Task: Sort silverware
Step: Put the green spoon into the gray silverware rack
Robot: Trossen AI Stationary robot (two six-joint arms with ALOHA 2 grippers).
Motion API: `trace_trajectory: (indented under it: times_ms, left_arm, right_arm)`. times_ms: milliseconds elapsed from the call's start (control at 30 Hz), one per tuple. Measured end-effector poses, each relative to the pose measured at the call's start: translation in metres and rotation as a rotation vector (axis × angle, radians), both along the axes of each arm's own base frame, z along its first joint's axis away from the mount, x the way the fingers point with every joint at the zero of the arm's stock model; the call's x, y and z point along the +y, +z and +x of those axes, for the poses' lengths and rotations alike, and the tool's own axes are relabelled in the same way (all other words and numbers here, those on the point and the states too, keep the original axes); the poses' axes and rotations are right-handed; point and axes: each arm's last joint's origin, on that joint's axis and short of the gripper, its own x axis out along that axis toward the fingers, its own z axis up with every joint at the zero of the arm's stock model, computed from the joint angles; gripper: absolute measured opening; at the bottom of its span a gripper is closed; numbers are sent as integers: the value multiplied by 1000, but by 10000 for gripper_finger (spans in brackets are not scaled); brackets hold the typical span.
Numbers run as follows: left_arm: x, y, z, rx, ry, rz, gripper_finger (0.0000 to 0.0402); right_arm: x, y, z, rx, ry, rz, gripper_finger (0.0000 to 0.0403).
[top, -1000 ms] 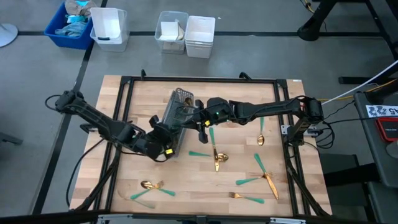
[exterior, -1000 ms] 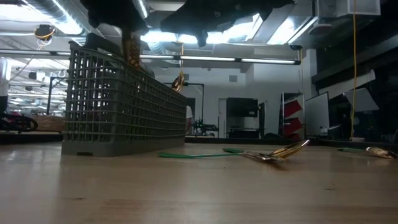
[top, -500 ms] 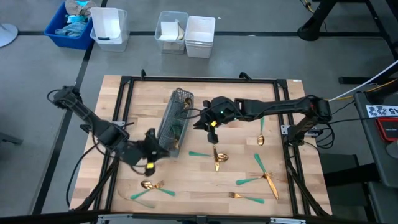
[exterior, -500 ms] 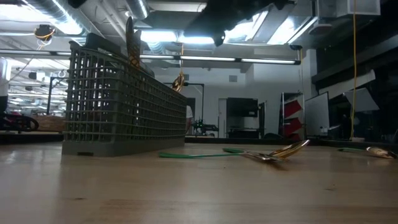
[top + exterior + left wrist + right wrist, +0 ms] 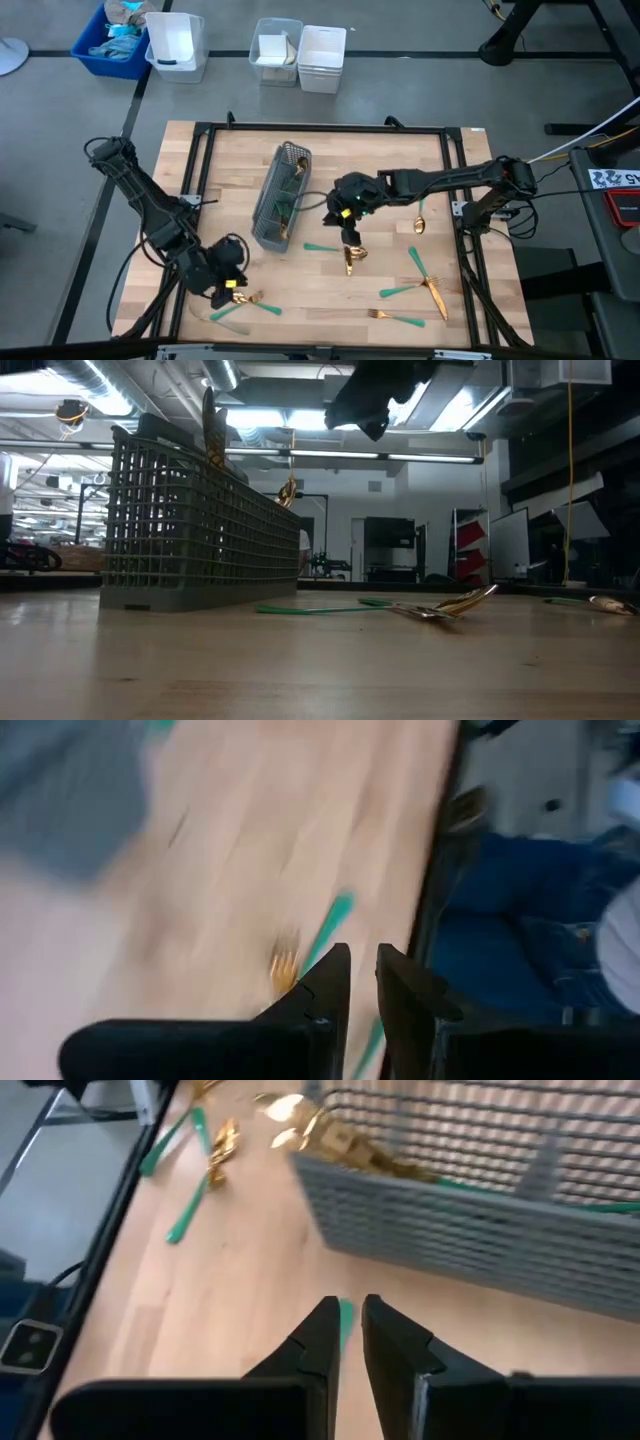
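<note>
The silverware has gold heads and teal handles. Some pieces stand in the grey mesh caddy (image 5: 281, 195) (image 5: 190, 530), gold heads (image 5: 210, 422) poking above its rim. Others lie flat on the wood: a pair (image 5: 348, 256) at mid-table, several (image 5: 425, 285) toward the near right, a spoon (image 5: 421, 222) at the right, and a small cluster (image 5: 245, 300) at the near left. My left gripper (image 5: 232, 284) (image 5: 358, 982) hovers over that cluster, open by a narrow gap, empty; a fork head (image 5: 283, 965) shows below it. My right gripper (image 5: 349, 216) (image 5: 348, 1330) hangs right of the caddy, open narrowly, empty.
A black frame (image 5: 205, 130) borders the wooden table. Beyond its far edge stand white bins (image 5: 322, 55) and a blue bin (image 5: 110, 45). In the right wrist view the caddy's wall (image 5: 480, 1210) is close ahead, with loose pieces (image 5: 205, 1155) to its left.
My left gripper has swung away from the caddy's near end toward the table's near left corner, turning as it went, and now hangs over the cluster there. My right gripper has drawn back from the caddy toward the right and near edges. A gold-headed piece stays standing in the caddy.
</note>
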Motion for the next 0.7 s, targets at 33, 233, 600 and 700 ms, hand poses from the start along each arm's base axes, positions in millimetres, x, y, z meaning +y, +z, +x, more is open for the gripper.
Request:
trace_trajectory:
  times_ms: [33,233,600,700]
  left_arm:
    - [1,-2,-3,56,30,-22,45]
    - [8,-12,-18,307,161,-76,45]
    - [8,-15,-20,339,166,-40,50]
    - [6,-23,-19,365,159,-28,72]
  right_arm:
    - [5,0,0,-1,13,0,49]
    - [36,0,-4,8,52,17,49]
    - [87,-2,-16,13,52,-18,49]
    - [99,-3,-20,20,70,1,49]
